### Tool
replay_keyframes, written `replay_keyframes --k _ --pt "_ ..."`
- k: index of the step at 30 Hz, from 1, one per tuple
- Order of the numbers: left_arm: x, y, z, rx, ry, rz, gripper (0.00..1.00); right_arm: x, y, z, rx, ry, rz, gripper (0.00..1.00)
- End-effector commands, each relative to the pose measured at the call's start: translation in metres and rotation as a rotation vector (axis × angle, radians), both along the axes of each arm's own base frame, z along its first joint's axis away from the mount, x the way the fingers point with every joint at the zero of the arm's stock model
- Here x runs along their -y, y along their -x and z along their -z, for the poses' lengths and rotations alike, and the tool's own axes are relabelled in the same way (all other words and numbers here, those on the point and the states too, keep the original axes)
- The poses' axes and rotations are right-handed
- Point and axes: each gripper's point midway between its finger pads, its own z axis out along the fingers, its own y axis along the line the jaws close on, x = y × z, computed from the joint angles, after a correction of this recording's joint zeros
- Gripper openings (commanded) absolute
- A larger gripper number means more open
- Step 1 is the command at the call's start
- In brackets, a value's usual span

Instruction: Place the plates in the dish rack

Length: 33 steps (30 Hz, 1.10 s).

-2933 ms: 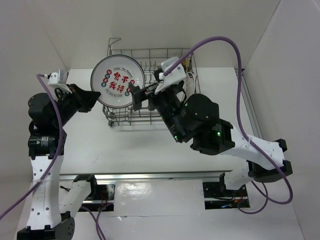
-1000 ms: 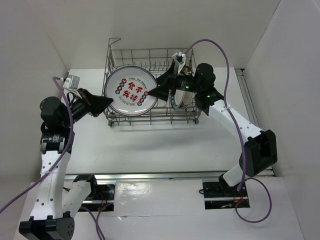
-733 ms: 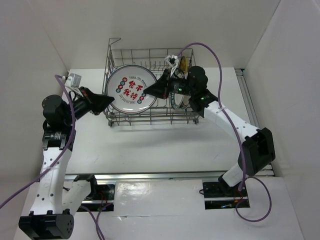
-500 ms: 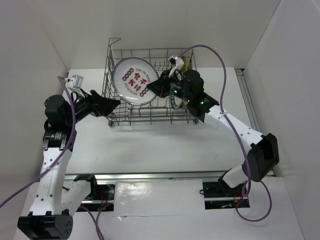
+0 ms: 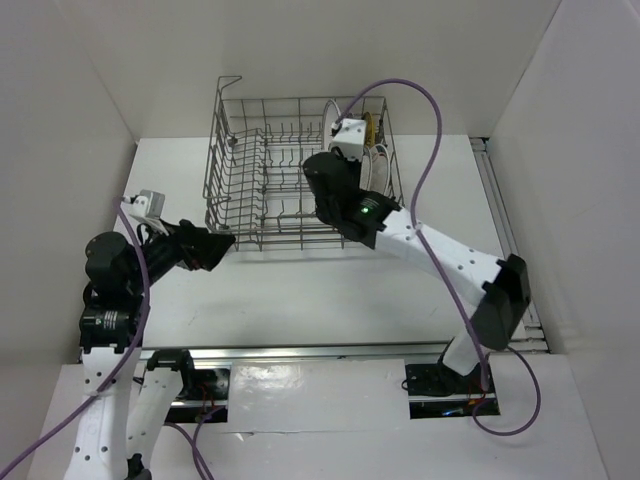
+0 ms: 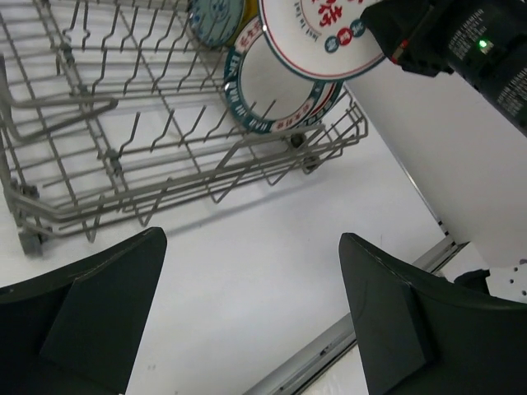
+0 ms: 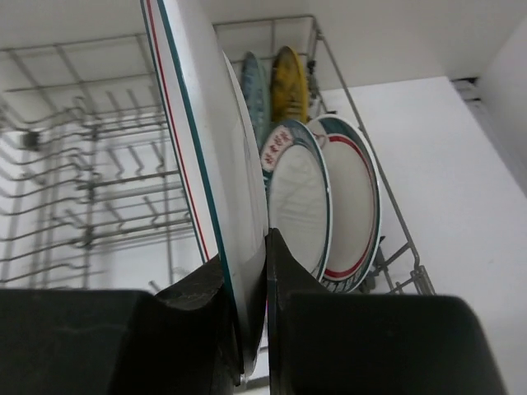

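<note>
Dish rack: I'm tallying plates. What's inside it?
At its right end: red-ringed plate, red-lettered plate, teal plate, yellow-brown plate. The large held plate hides whatever stands behind it.

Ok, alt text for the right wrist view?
The right gripper pinches a large white plate, green and red lines at its rim, upright on edge at the dish rack. Four smaller plates stand in the rack's right end.

A plain white bench [image 5: 300, 290] fills the middle of the top view, shut in on three sides by white walls: a back wall [image 5: 300, 50], a left wall [image 5: 60, 150] and a right wall [image 5: 580, 150]. Along the bench's near edge runs a silvery metal rail [image 5: 300, 352], and a narrower grey track [image 5: 510, 240] follows its right edge. Nearer than the rail lie flat white panels [image 5: 320, 390] with dark cut-outs at either side.
</note>
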Motion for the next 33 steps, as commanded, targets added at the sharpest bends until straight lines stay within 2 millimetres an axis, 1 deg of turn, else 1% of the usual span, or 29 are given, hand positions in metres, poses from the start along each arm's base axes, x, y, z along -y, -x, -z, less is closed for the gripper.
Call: replay_keyframes --k 1,2,4,5,6,7,8,9,10,11,14,15,16,17,18,20,21,22,23,27,32,33 --pt "-0.003 0.003 0.008 -0.005 -0.031 -0.01 1.0 0.025 -0.014 -0.011 0.04 0.063 0.211 0.0" --pt "-0.001 0.005 0.011 -0.007 -0.029 0.004 1.0 0.028 -0.022 -0.002 0.032 0.089 0.25 0.0" --pt "-0.001 0.006 0.014 -0.021 -0.028 0.004 1.0 0.026 -0.031 -0.004 0.04 0.086 0.267 0.0" --pt "0.001 0.01 0.013 -0.026 -0.019 0.013 1.0 0.033 -0.039 -0.002 0.038 0.089 0.293 0.0" --pt "0.001 0.012 0.015 -0.025 -0.019 0.014 1.0 0.03 -0.048 0.003 0.031 0.092 0.292 0.0" --pt "0.001 0.012 0.015 -0.025 -0.019 0.014 1.0 0.032 -0.052 0.007 0.02 0.107 0.3 0.0" --pt "0.001 0.014 0.015 -0.025 -0.019 0.014 1.0 0.033 -0.059 0.017 0.003 0.123 0.302 0.0" --pt "0.001 0.014 0.02 -0.035 -0.018 0.014 1.0 0.029 -0.061 0.02 -0.003 0.117 0.29 0.0" --pt "0.003 0.017 0.018 -0.026 -0.017 0.024 1.0 0.033 -0.065 0.021 -0.004 0.106 0.292 0.0" --pt "0.003 0.017 0.018 -0.026 -0.017 0.024 1.0 0.031 -0.07 0.028 -0.019 0.108 0.273 0.0" --pt "0.003 0.017 0.02 -0.035 -0.017 0.024 1.0 0.025 -0.073 0.046 -0.048 0.102 0.254 0.0" --pt "0.003 0.017 0.02 -0.035 -0.017 0.024 1.0 0.024 -0.073 0.048 -0.052 0.089 0.249 0.0" --pt "0.003 0.017 0.02 -0.035 -0.017 0.024 1.0 0.023 -0.073 0.056 -0.061 0.095 0.251 0.0" --pt "0.003 0.017 0.02 -0.035 -0.017 0.024 1.0 0.02 -0.074 0.057 -0.063 0.08 0.237 0.0" --pt "0.003 0.017 0.02 -0.035 -0.017 0.024 1.0 0.018 -0.074 0.064 -0.076 0.073 0.225 0.0" --pt "0.003 0.017 0.02 -0.035 -0.017 0.024 1.0 0.016 -0.074 0.068 -0.083 0.068 0.217 0.0" --pt "0.003 0.017 0.02 -0.035 -0.017 0.024 1.0 0.012 -0.072 0.068 -0.083 0.069 0.208 0.0" --pt "0.003 0.017 0.02 -0.035 -0.017 0.024 1.0 0.015 -0.071 0.067 -0.077 0.074 0.223 0.0" --pt "0.003 0.017 0.02 -0.035 -0.017 0.024 1.0 0.01 -0.07 0.065 -0.069 0.065 0.214 0.0" --pt "0.003 0.017 0.02 -0.035 -0.017 0.024 1.0 0.007 -0.071 0.062 -0.065 0.053 0.204 0.0" --pt "0.001 0.018 0.02 -0.035 -0.02 0.006 1.0 0.006 -0.071 0.078 -0.095 0.068 0.201 0.0" --pt "0.001 0.018 0.02 -0.035 -0.02 0.006 1.0 0.01 -0.073 0.086 -0.109 0.082 0.21 0.0"
